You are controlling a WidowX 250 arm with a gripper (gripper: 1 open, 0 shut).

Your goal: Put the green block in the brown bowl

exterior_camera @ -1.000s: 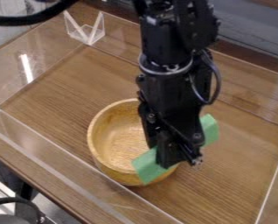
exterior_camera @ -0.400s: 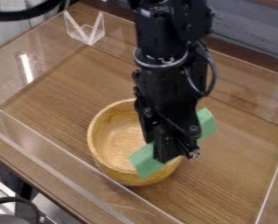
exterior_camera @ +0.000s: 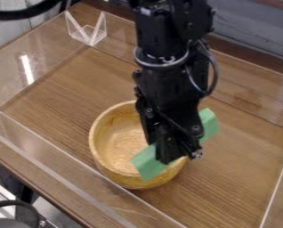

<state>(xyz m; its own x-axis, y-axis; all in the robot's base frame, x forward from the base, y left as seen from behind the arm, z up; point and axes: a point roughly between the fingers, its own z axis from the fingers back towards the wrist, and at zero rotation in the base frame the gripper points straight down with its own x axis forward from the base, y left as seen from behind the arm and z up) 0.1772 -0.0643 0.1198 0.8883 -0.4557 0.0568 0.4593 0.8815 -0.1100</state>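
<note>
Over the worktop [exterior_camera: 49, 102], the claw [exterior_camera: 177, 158] grips the green block [exterior_camera: 149, 164], one end above the brown bowl [exterior_camera: 105, 158]. The placing step seems in hand; next, it should center the block before letting go.

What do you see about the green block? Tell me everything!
The green block is plain, bright green and flat-looking, like a little bar. The black end effector grips it across the middle, hiding that part, so one end shows on each side. It slants: one end is over the brown bowl, the other sticks out past the rim.
</note>
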